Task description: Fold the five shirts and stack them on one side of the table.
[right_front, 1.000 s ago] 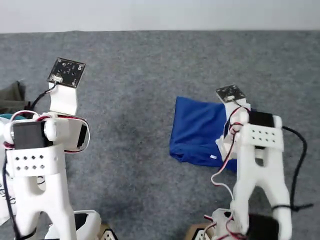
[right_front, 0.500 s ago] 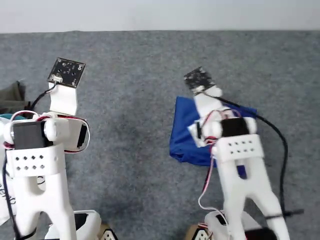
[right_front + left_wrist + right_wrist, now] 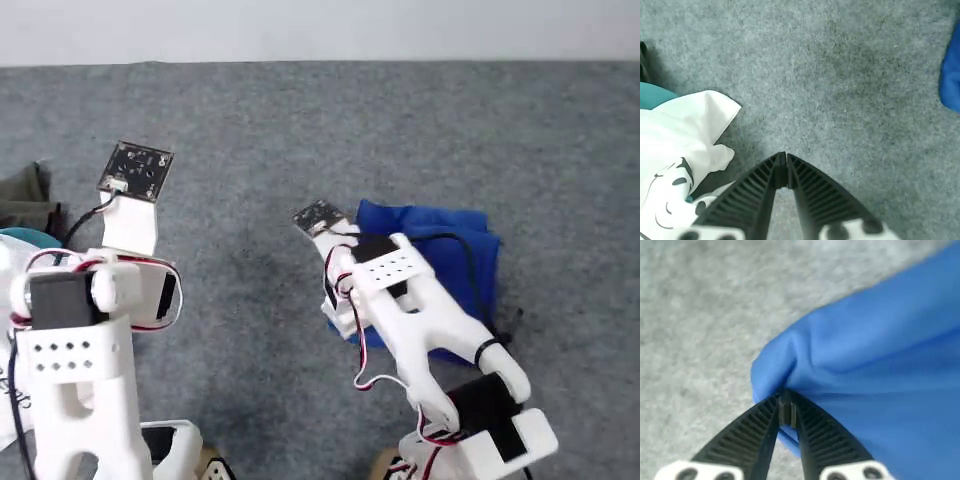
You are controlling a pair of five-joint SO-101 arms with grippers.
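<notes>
- The right arm point(image 3: 420, 310) is at a bunched edge of the blue shirt point(image 3: 880, 355), jaws closed and empty, on the counter point(image 3: 250, 120).
- The left arm point(image 3: 75, 330) is hovering beside a crumpled white shirt point(image 3: 675, 130), jaws closed and empty.
- Folding is seemingly just starting — stacking is waiting.

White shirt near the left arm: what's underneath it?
A teal garment peeks out from under the white shirt; whether anything else lies beneath is covered.

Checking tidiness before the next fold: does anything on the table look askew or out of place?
The blue shirt is bunched and lopsided, one fold beneath the right claw. By the left claw, a white shirt lies crumpled beside a teal shirt.
</notes>
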